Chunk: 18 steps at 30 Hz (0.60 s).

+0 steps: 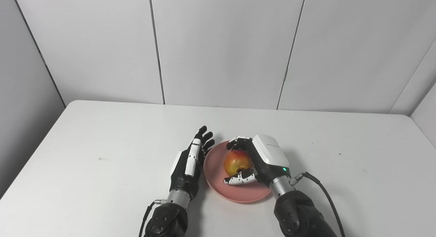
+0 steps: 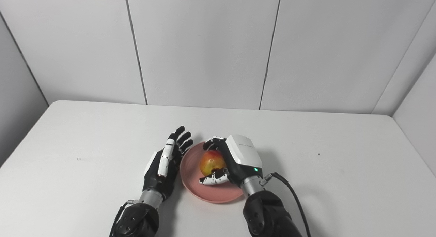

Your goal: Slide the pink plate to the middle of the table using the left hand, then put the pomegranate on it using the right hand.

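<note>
The pink plate (image 1: pixel 218 187) lies near the table's front middle. On or just over it is the red-and-yellow pomegranate (image 1: pixel 235 162), with my right hand (image 1: pixel 260 160) curled around it from the right, fingers over its far side and thumb at its near side. My left hand (image 1: pixel 190 162) rests on edge with its fingers straight, right beside the plate's left rim and holding nothing. Whether the fruit touches the plate is hidden by the hand.
The white table (image 1: pixel 102 155) stretches wide on both sides of the plate. Grey wall panels (image 1: pixel 221 46) stand behind its far edge. A black cable (image 1: pixel 323 192) loops from my right wrist.
</note>
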Each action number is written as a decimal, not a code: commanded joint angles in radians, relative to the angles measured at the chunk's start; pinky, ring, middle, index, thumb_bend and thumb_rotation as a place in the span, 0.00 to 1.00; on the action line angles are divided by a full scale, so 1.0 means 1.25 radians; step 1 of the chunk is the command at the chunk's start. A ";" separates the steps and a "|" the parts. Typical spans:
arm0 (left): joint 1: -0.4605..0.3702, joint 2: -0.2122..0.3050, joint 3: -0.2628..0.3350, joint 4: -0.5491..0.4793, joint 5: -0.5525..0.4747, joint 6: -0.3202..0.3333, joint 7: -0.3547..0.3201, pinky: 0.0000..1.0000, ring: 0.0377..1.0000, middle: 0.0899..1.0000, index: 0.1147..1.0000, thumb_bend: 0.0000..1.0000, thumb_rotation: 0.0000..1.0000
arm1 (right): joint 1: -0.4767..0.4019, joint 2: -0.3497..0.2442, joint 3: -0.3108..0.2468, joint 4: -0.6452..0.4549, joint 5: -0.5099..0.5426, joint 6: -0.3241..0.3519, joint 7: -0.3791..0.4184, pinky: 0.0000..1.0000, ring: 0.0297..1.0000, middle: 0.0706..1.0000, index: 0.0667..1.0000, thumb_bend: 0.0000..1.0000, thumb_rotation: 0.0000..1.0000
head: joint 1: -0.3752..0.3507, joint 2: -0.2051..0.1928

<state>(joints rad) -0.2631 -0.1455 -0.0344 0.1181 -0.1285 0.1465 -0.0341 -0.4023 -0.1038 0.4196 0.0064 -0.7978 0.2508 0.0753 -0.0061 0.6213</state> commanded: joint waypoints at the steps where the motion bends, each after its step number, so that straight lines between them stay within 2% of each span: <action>1: -0.008 -0.005 -0.001 -0.008 0.003 0.016 0.006 0.93 0.93 0.93 0.92 0.45 1.00 | -0.015 -0.001 -0.010 -0.037 -0.011 0.012 0.004 0.57 0.68 0.73 0.74 0.86 0.23 | 0.000 -0.001; 9: -0.007 -0.005 0.001 -0.010 -0.005 0.014 0.000 0.93 0.92 0.93 0.92 0.43 1.00 | -0.016 -0.009 -0.011 -0.059 -0.013 0.024 0.057 0.62 0.72 0.78 0.81 0.91 0.29 | -0.001 -0.002; 18: -0.008 -0.002 0.001 -0.010 -0.005 0.017 -0.004 0.94 0.93 0.93 0.93 0.43 1.00 | -0.017 -0.012 -0.016 -0.079 -0.018 0.030 0.078 0.65 0.75 0.82 0.85 0.96 0.42 | -0.004 -0.003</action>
<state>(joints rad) -0.2632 -0.1452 -0.0335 0.1163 -0.1301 0.1506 -0.0367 -0.3993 -0.1164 0.4115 -0.0515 -0.8084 0.2825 0.1772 -0.0123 0.6182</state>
